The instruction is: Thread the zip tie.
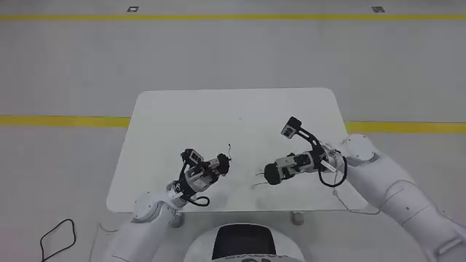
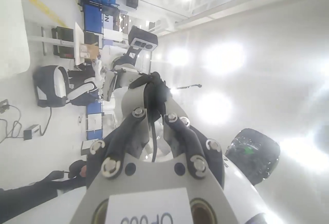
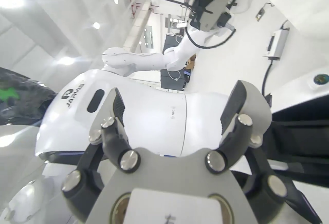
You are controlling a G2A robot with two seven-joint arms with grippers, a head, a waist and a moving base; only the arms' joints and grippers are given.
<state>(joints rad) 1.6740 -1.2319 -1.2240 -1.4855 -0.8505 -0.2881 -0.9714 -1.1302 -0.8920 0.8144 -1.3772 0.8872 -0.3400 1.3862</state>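
Black tie [image 2: 154,100] is pinched at the tips of L gripper [image 1: 223,164], jaws closed on it. Strap runs roughly along the gripper's axis, w/ a thin end sticking out past the tips. R gripper [image 3: 177,100] is spread wide w/ nothing in it, facing L across a gap over the near edge of table [image 1: 240,109]. So tie lies to R's left, near but apart. R is the free arm and prob. must close that gap to take the loose end; head vs tail can't tell.

Bright overhead glare from ceiling lamps [image 2: 223,55], fisheye-warped edges
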